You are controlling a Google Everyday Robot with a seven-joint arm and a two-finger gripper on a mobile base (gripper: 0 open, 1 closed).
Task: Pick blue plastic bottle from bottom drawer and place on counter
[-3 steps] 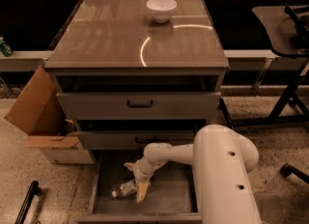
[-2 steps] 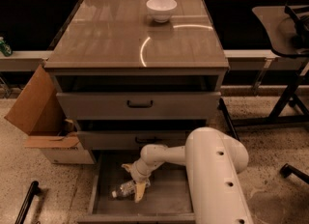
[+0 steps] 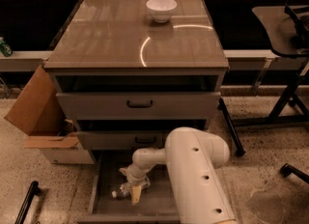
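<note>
While the gripper hangs low in the bottom drawer, the blue plastic bottle lies flat against it, cap pointing left; whether it grips is unclear.

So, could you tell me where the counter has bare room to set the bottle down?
The counter is bare across its front and left, from the front edge up to the white bowl at the back; bare patches flank the bowl. It is mostly empty down in the bottom drawer, where the tool is at the blue plastic bottle.
</note>
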